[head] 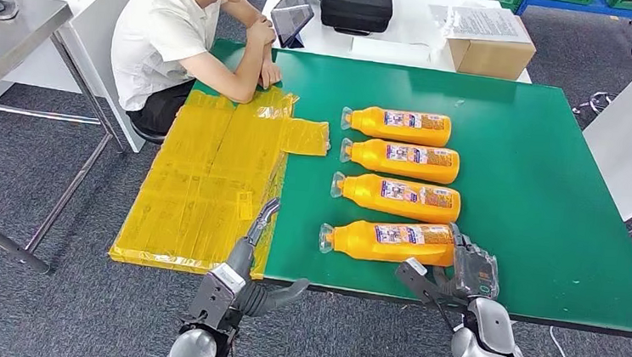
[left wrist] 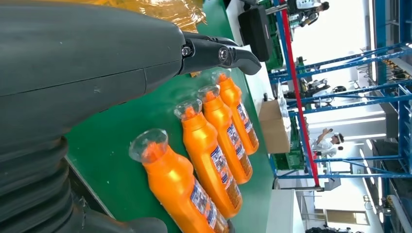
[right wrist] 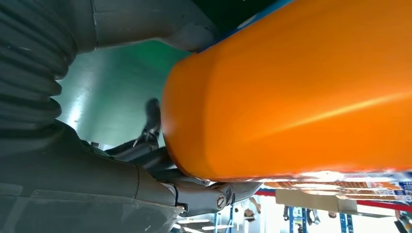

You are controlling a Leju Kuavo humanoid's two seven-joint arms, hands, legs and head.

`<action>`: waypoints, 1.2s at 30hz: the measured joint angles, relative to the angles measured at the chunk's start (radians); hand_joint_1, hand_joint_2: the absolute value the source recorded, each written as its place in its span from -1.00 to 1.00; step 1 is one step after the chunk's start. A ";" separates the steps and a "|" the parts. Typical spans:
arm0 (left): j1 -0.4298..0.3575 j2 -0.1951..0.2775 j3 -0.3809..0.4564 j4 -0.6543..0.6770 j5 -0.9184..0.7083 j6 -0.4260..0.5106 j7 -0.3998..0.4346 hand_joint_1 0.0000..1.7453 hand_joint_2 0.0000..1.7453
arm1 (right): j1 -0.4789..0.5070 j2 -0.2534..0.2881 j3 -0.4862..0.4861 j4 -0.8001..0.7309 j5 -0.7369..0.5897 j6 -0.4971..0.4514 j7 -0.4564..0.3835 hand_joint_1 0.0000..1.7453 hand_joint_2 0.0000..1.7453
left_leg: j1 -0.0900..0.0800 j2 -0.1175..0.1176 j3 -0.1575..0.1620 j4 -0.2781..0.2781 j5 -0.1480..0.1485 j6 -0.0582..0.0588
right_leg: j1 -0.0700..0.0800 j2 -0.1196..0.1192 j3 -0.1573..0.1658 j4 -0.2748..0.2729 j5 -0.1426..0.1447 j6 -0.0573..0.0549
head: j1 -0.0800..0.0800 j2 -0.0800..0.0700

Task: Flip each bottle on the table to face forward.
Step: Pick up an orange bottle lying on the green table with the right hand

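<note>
- Green table (head: 544, 162) fills my head view; yellow sheets (head: 210, 179) cover its left part, and a person (head: 179, 31) sits at the far left corner, arms resting on the edge.
- Four orange bottles lie on their sides in a column, caps to the left, labels up: bottle 1 (head: 402, 126) farthest, then bottle 2 (head: 403, 160), bottle 3 (head: 400, 197), and bottle 4 (head: 389, 240) nearest me.
- Right hand (head: 450, 274) is at the base end of bottle 4 (right wrist: 301, 87); my right wrist view shows its fingers (right wrist: 204, 194) and thumb on either side of that end, gripping it.
- Left hand (head: 251, 250) hovers over the sheets near the table's front edge, fingers (left wrist: 218, 51) extended and apart, holding nothing, well left of the bottles.
- Behind the table: a white table carrying a black case (head: 356, 3), a tablet (head: 291, 15) and a carton (head: 489, 51).
</note>
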 joint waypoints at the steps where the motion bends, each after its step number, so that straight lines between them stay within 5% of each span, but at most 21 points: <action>1: 0.000 0.000 -0.002 0.002 0.001 0.000 -0.001 -1.00 1.00 | -0.002 0.002 0.004 0.003 0.005 -0.002 0.001 0.61 1.00 | 0.000 0.001 0.000 0.000 0.000 0.000 | 0.000 0.001 0.002 0.000 0.001 0.000 | 0.000 0.000; 5: -0.004 0.000 -0.007 0.007 0.002 0.000 -0.004 -1.00 1.00 | -0.011 0.007 0.027 0.017 0.026 -0.013 0.013 -0.88 1.00 | 0.000 0.004 0.001 0.000 0.000 0.000 | 0.000 0.003 0.003 0.000 0.001 -0.001 | 0.000 0.000; 6: -0.004 0.000 -0.008 0.008 0.002 0.001 -0.004 -1.00 1.00 | -0.011 0.007 0.032 0.020 0.031 -0.019 0.017 -1.00 1.00 | 0.000 0.004 0.001 0.000 0.000 0.000 | 0.000 0.003 0.003 0.000 0.001 -0.001 | 0.000 0.000; 22: -0.004 0.000 -0.013 0.009 -0.004 0.020 -0.003 -1.00 1.00 | -0.023 0.014 0.099 0.031 0.206 -0.111 0.206 -1.00 1.00 | 0.001 0.004 0.001 0.000 0.000 0.000 | 0.001 0.003 0.000 0.000 0.001 -0.001 | 0.000 0.000; 31: -0.003 0.000 -0.013 0.009 -0.010 0.022 -0.002 -1.00 1.00 | -0.022 0.017 0.107 0.031 0.237 -0.117 0.233 -1.00 1.00 | 0.001 0.004 0.001 0.000 0.000 0.000 | 0.001 0.003 0.001 0.000 0.001 -0.001 | 0.000 0.000; 36: -0.003 0.000 -0.014 0.010 -0.010 0.021 -0.002 -1.00 1.00 | -0.026 0.024 0.107 0.032 0.216 -0.109 0.172 -1.00 1.00 | 0.001 0.004 0.001 0.000 0.000 0.000 | 0.001 0.003 0.002 0.000 0.001 -0.001 | 0.000 0.000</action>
